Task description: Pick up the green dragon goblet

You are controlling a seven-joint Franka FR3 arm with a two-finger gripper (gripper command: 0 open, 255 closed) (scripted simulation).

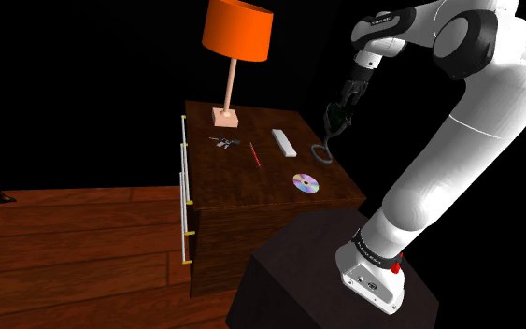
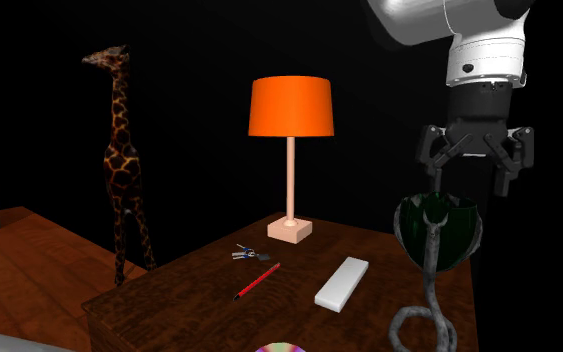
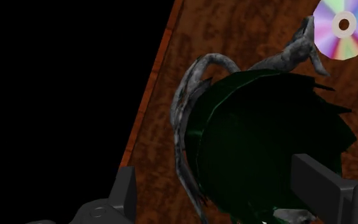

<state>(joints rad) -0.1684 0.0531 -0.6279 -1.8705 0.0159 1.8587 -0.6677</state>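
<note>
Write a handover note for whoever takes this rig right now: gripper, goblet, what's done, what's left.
Gripper: open, just above the goblet's rim, not touching it.
Goblet: green cup on a grey coiled stem, standing upright on the wooden dresser near its edge, not far from the disc.
Done: gripper positioned over the cup, which shows between the fingers in the wrist view.
Left: lower, close on the goblet, lift.

Cut off at the second exterior view's bottom, by the near edge of the table (image 2: 169, 292): shiny disc (image 2: 281, 347) and the goblet (image 2: 437, 232) foot.
</note>
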